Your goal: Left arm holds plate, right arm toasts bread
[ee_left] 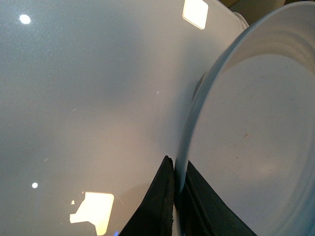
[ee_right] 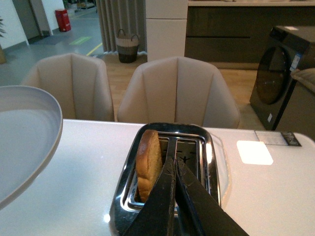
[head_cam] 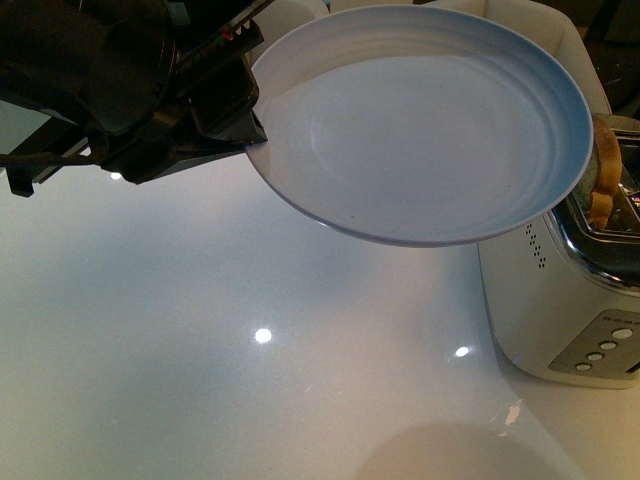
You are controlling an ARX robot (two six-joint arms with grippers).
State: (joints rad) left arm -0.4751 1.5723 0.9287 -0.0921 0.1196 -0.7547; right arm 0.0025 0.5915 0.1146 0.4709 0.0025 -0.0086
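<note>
Probably a home-style kitchen: toaster (head_cam: 540, 310), dining chairs (ee_right: 177, 93), washing machine (ee_right: 280, 73).

The round pale blue-white plate (head_cam: 420, 130) has faint concentric rings, bluer at the rim. Light brown bread slice (ee_right: 147, 164), darker brown crust; boxy white toaster (head_cam: 540, 305), chrome top, grey button panel. Bulky black left gripper (head_cam: 250, 120) with small red markings, glossy white worktop (head_cam: 250, 400).

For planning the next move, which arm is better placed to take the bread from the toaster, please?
Right. The right gripper hovers back from and above the toaster, empty; the left gripper is clamped on the plate.
</note>
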